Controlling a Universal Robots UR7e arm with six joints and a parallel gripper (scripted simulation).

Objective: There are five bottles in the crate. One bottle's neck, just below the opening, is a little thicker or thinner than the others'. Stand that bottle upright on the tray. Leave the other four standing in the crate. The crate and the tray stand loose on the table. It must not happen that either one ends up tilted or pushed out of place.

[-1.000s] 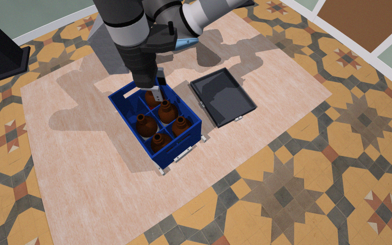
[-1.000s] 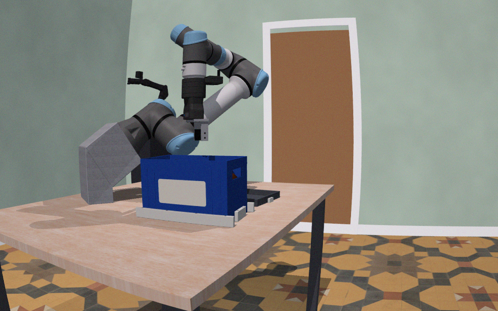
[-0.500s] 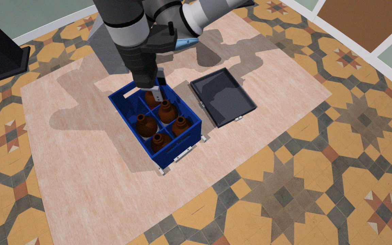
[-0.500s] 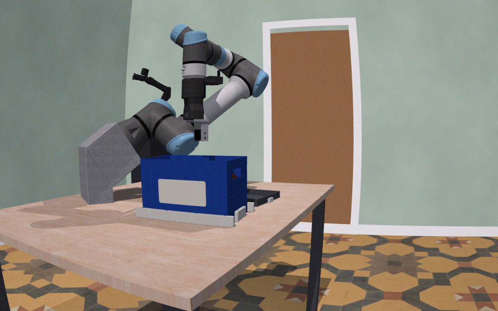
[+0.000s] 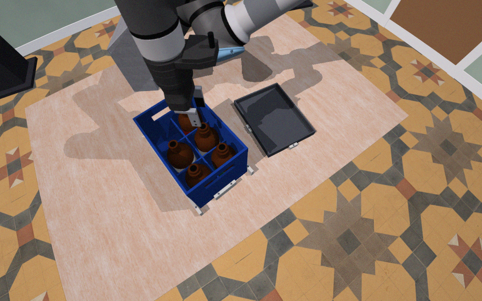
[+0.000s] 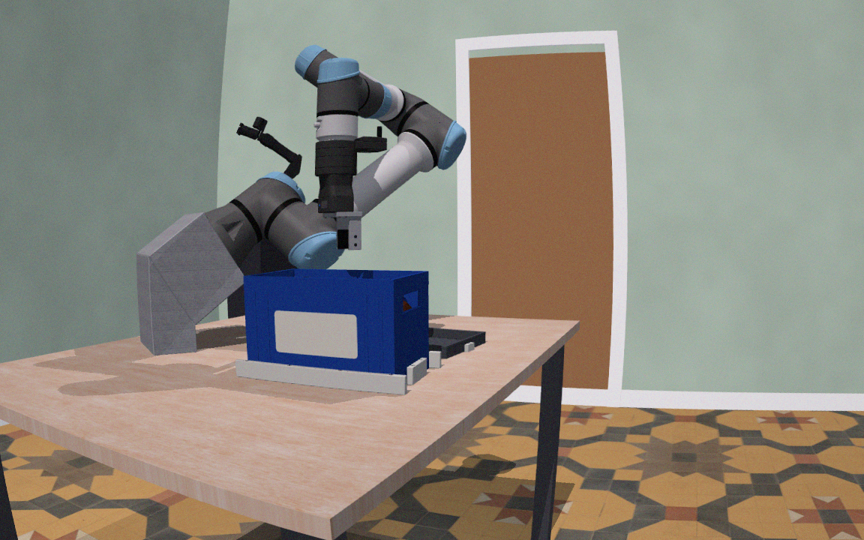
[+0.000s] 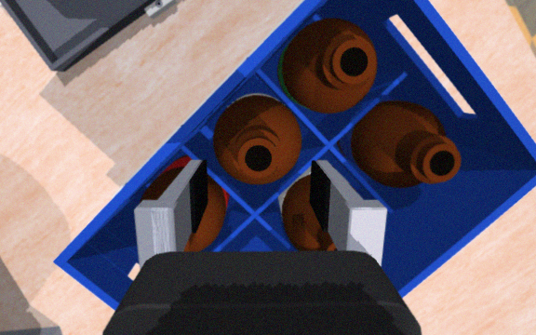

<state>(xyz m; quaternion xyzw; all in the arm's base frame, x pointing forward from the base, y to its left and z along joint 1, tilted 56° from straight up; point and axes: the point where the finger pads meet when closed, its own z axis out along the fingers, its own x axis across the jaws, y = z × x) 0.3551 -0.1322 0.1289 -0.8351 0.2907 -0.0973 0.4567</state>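
We can read no text: the mark on the blue cap (image 5: 230, 54) (image 6: 315, 250) near the crate (image 5: 217, 191) (image 6: 336, 292) (image 7: 478, 226) is too small for us.

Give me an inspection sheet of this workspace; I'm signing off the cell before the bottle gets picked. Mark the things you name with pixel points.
Surface: wooden table (image 5: 123, 224) (image 6: 253, 443), shadows across it.
Job's things: five brown bottles in the blue crate (image 5: 218, 198) (image 6: 317, 289) (image 7: 475, 247); dark tray (image 5: 312, 131) (image 6: 445, 350) (image 7: 59, 62) beside it, no bottle on it.
Clutter: nothing seen.
End effector (image 5: 198, 108) (image 6: 349, 248) (image 7: 259, 181): open above the crate, holding nothing.
Cables: nothing seen.
Surroundings: patterned tile floor (image 5: 347, 239) (image 6: 683, 456), green walls (image 6: 757, 201), brown door (image 6: 539, 201).
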